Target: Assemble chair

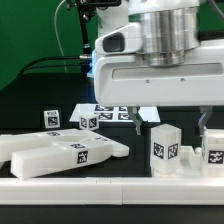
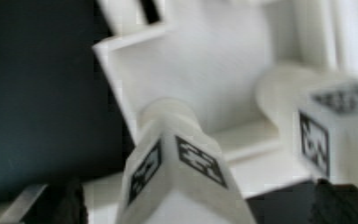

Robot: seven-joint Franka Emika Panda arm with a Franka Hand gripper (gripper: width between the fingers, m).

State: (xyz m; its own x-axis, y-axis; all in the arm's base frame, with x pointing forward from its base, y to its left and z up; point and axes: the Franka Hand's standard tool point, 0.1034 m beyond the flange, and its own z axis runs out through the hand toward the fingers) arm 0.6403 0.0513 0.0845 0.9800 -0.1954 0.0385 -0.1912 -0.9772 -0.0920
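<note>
Exterior view: the arm comes down from the top of the picture on the exterior view's right, its wrist upright and the white gripper (image 1: pixel 170 124) pointing straight down at the desk (image 1: pixel 135 170). Its two fingers (image 1: pixel 136 121) stand wide apart and hold nothing. They hang just above an upright block (image 1: pixel 165 148) of the chair, which stands on the desk below the gap between them with its tag facing the camera. Whether a fingertip touches it cannot be told.

Just beside it, toward the exterior view's right, a second tagged block (image 1: pixel 212 156) stands, partly cut off by the picture's edge. On the exterior view's left the long tapered legs (image 1: pixel 60 152) lie flat and close together. Behind them two small blocks (image 1: pixel 52 118) stand apart from each other. Near those lies the marker board (image 1: pixel 115 110), partly hidden by the gripper. A white rail (image 1: pixel 90 186) runs along the desk's near edge.

The wrist view is blurred. It shows a near tagged part (image 2: pixel 176 160) and a farther tagged part (image 2: pixel 327 115), both white, close together but apart, with a white panel piece (image 2: pixel 158 60) behind them.
</note>
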